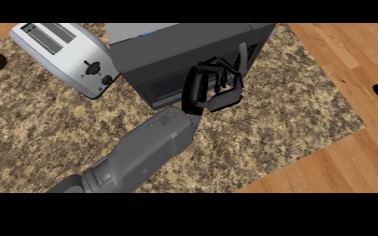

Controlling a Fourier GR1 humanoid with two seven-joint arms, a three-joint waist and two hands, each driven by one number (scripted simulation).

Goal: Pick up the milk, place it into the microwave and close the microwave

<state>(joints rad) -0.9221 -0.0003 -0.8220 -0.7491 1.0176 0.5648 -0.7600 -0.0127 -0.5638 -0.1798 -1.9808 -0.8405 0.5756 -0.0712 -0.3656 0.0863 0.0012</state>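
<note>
Counter (66,130): speckled brown stone, filling most of the frame; wood surface (332,55) along the right side and lower right corner.
Left hand (212,86): black, at frame centre, fingers curled inward and bunched close together. No object shows inside the curl. It sits at the front face of the microwave, towards that face's right end; whether it actually touches, I cannot tell.
Left forearm (144,152): grey, running from the lower left of the frame up to the hand on a diagonal.
Microwave (184,45): dark grey box, upper centre, turned at an angle on the counter. Its front face with the dark window points to the lower right, and the door looks flush with the body.
Milk: does not show anywhere in this view; position cannot be told.
Toaster (70,55): silver, two slots, upper left, just beside the microwave's left side, with dark knobs on its near end.
</note>
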